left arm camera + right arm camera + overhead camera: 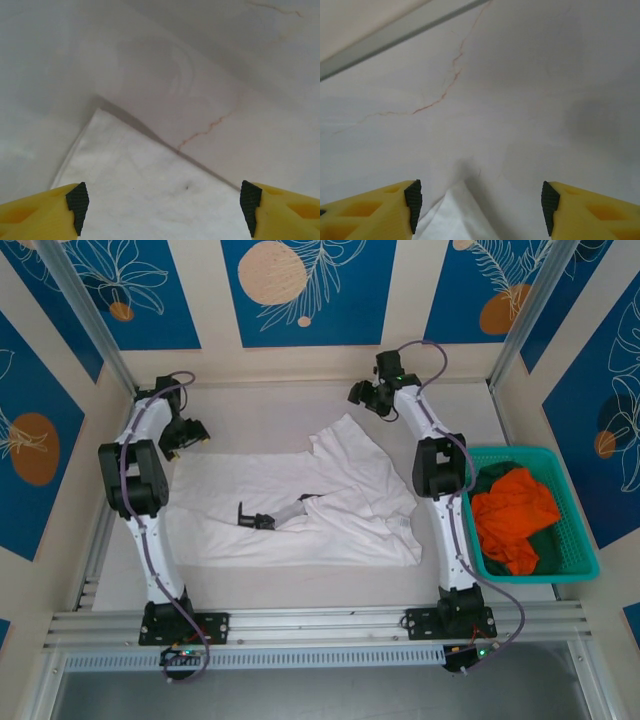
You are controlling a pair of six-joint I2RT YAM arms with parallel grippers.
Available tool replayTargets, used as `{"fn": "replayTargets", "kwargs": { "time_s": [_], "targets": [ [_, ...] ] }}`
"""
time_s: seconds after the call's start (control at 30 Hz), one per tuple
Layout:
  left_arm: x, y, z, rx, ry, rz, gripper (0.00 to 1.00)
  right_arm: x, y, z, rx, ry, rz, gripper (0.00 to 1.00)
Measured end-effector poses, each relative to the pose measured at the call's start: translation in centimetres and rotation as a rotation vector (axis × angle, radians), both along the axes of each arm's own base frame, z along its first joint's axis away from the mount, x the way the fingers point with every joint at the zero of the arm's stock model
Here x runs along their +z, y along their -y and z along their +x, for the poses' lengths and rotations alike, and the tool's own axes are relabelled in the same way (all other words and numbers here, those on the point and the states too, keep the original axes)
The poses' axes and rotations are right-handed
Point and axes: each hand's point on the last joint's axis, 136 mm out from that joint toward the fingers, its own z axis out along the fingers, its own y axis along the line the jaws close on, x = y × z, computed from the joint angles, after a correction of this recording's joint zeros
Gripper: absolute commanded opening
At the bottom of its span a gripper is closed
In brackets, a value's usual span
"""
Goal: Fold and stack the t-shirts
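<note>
A white t-shirt (300, 505) lies spread flat on the table's middle, with one pointed part (345, 428) reaching toward the back. My left gripper (185, 440) hovers open over the shirt's far left corner (150, 190), black pads (77, 206) wide apart, nothing between them. My right gripper (368, 395) is open too, just behind the shirt's far tip (457, 215), which shows low between its fingers (413, 205). An orange t-shirt (515, 515) lies crumpled on a dark green one (550, 545) in the basket.
The teal lattice basket (510, 452) stands at the table's right edge, beside the right arm. A small dark thing (262, 518) rests on the white shirt's middle. Walls and metal posts close off the back and both sides.
</note>
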Motion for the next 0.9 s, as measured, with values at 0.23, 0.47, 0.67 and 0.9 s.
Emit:
{"fn": "replayTargets", "kwargs": {
  "time_s": [0.23,0.47,0.67,0.9],
  "targets": [
    [-0.9,-2.2,0.5,0.012,-0.025,0.014,0.73,-2.2,-2.1,-0.8,0.090,-0.028,-0.016,0.58],
    [-2.1,-3.2,-0.1,-0.007,-0.068,0.008,0.65,-2.7,-3.0,-1.2,0.126,-0.041,0.018,0.44],
    [-3.4,-2.9,-0.5,-0.031,-0.105,-0.008,0.61,-3.0,-3.2,-1.4,0.122,-0.059,0.036,0.14],
    [-3.3,-2.8,-0.5,-0.053,-0.107,-0.010,0.61,-2.9,-2.8,-1.2,0.107,-0.058,0.041,0.03]
  ]
}}
